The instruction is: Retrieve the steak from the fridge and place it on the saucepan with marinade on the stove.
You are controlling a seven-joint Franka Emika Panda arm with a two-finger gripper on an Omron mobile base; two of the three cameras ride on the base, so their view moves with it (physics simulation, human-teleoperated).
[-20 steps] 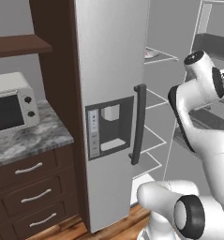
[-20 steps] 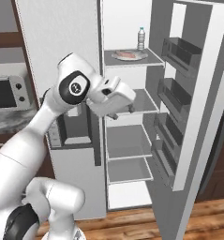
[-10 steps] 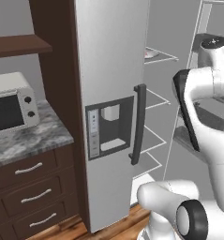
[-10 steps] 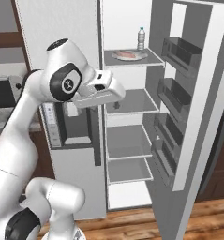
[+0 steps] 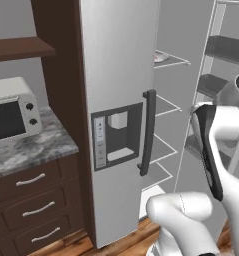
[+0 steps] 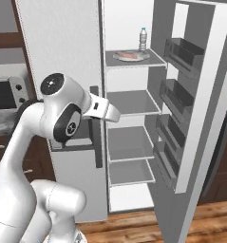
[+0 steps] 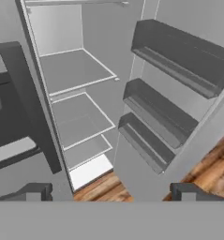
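Matt silver-grey metal fridge (image 5: 118, 75), dark wood drawers (image 5: 33, 200), speckled stone counter (image 5: 26, 150)

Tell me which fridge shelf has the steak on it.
The top shelf: it alone carries the steak on its plate, beside a water bottle; the lower shelves are bare.

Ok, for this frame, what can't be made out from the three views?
- Steak on its plate, right base view: too small to show marbling or how it lies; in the left base view the closed fridge door hides all but the plate's edge.
- Bottle, right base view: too small to read its label.
- Hand, hand view: finger bases cut off by the bottom band.
- Microwave, left base view: cut by the left edge.
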